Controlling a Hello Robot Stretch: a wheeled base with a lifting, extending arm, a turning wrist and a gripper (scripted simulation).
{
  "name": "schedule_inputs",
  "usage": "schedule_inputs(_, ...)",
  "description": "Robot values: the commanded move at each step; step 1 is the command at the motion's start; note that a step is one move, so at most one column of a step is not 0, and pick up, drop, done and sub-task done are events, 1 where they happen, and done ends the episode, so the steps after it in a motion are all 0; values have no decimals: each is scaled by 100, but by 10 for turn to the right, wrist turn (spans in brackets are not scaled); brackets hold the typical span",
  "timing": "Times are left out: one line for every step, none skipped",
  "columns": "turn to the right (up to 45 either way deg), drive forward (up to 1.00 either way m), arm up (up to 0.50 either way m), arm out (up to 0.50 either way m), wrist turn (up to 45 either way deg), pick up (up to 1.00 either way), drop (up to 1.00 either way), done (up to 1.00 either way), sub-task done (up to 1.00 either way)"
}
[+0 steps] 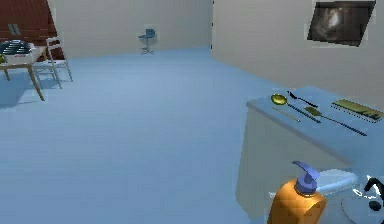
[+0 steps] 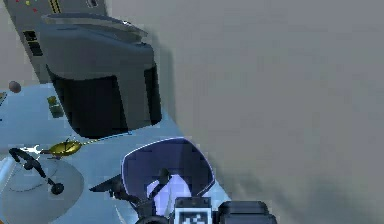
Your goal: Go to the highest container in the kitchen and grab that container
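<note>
A translucent bluish bowl (image 2: 168, 170) with a pale rim stands on the pale countertop (image 2: 100, 175) near the arm side view's bottom middle. Something pale lies inside it. Right below the bowl, at the bottom edge, I see the white marked square and the dark body of my gripper (image 2: 152, 212). The bowl sits right at the gripper's far end, so I cannot tell whether it holds anything. An orange bottle with a blue pump top (image 1: 300, 198) stands at the forward view's bottom right.
A big dark box-shaped appliance (image 2: 100, 85) stands on the counter behind the bowl. A round kettle-like vessel with a dark handle (image 2: 35, 168) and a yellow utensil (image 2: 65, 148) lie left. The counter (image 1: 300, 130) carries utensils. Beyond open blue floor are a table with chairs (image 1: 30, 62) and a stool (image 1: 148, 40).
</note>
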Motion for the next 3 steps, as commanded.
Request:
schedule_inputs(0,0,0,0,0,100,0,0,0)
schedule_inputs(0,0,4,0,0,0,0,0,0)
schedule_inputs(0,0,0,0,0,0,0,100,0)
